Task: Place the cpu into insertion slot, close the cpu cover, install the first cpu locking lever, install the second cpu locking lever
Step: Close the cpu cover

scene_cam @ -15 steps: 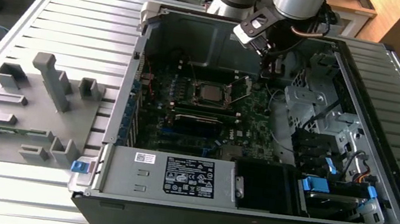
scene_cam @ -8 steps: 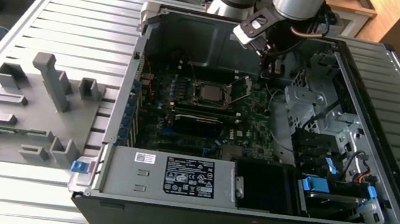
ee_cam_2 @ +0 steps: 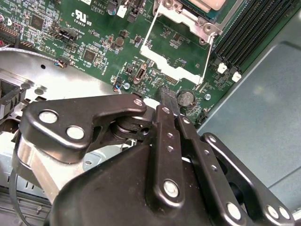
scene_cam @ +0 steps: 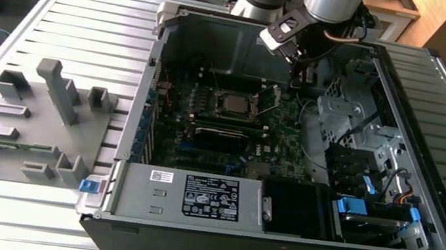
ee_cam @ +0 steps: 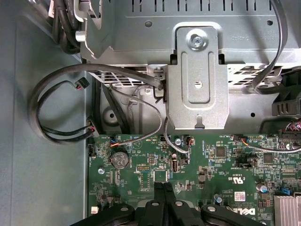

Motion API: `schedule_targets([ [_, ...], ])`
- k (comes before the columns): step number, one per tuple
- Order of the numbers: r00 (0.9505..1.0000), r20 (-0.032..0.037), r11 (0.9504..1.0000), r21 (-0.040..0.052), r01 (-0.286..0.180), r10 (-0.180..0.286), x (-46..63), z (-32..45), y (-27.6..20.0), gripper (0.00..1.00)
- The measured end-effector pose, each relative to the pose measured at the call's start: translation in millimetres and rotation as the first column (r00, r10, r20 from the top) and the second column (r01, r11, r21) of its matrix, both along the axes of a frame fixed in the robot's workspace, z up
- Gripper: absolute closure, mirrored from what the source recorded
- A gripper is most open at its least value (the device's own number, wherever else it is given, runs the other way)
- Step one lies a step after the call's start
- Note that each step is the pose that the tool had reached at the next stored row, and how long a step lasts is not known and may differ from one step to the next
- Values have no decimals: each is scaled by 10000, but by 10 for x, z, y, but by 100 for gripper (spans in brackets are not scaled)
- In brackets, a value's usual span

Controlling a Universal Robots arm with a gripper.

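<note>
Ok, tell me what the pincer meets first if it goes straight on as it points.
The pincer would likely meet the green motherboard, beside the coin battery; the gap is unclear.

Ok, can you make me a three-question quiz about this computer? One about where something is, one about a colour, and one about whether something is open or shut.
1. Where is the cpu?
A) in the insertion slot
B) in a person's hand
C) in a cardboard box

2. What colour is the circuit board?
A) red
B) green
C) yellow

3. How is the cpu cover?
A) shut flat over the chip
B) swung open
C) bent in half

Answers:
1 A: in the exterior view the chip sits in its socket on the board.
2 B: the board is green in both wrist views.
3 B: in the second wrist view the frame lies beside the socket, and the green board shows through its opening.
</note>
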State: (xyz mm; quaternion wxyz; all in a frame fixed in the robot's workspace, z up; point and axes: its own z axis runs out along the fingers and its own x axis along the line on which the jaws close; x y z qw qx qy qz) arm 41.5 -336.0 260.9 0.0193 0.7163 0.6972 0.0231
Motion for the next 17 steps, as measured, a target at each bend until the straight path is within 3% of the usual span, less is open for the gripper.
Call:
schedule_targets([
  [17,10000,0,10000,0,0,0,0,-75,0,89],
])
